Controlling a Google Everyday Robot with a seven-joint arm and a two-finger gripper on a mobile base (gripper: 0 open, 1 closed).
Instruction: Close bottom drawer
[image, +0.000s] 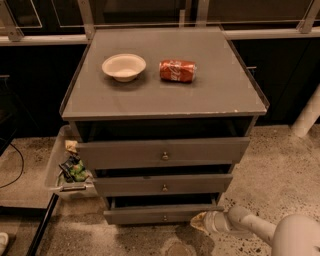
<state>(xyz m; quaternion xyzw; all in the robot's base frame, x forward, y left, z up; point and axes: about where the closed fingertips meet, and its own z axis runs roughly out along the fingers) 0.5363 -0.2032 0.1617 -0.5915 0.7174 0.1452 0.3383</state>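
By the bottom drawer (150, 214), right end: hand (200, 222), tip indistinct.

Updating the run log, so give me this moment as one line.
gripper: low, at right end of bottom drawer front | bottom drawer: seemingly slightly open | cabinet top: bowl, soda can lying

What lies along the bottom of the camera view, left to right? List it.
Bin of litter → bottom drawer → gripper, low by the floor at the right end of the drawer front → robot arm.
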